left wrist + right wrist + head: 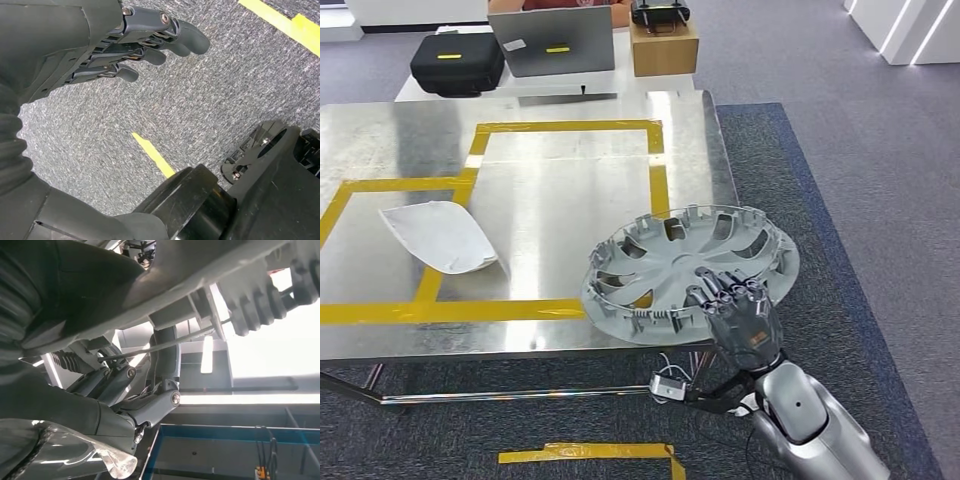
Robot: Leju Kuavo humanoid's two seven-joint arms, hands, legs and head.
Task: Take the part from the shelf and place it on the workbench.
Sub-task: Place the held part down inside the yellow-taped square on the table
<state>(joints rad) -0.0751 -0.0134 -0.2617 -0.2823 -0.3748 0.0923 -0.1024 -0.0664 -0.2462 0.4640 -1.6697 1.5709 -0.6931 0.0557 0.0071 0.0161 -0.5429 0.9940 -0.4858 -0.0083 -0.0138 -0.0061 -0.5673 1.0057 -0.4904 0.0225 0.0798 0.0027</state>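
Wheel cover [682, 270] overhangs the counter's [546, 220] near right corner, gripped at its near rim by the right robot hand [739, 315], while the left robot hand [143, 45] hangs released.

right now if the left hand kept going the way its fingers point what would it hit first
Probably the carpet. In the left wrist view the left hand hangs with fingers apart, holding nothing, and only grey floor lies beyond its fingertips. How far off the floor is cannot be judged.

Bright, even light in the head view; overhead glare streaks the steel counter [546, 210]. Left wrist view sharp on carpet; right wrist view blows out white against the dark, backlit hand [124, 405].
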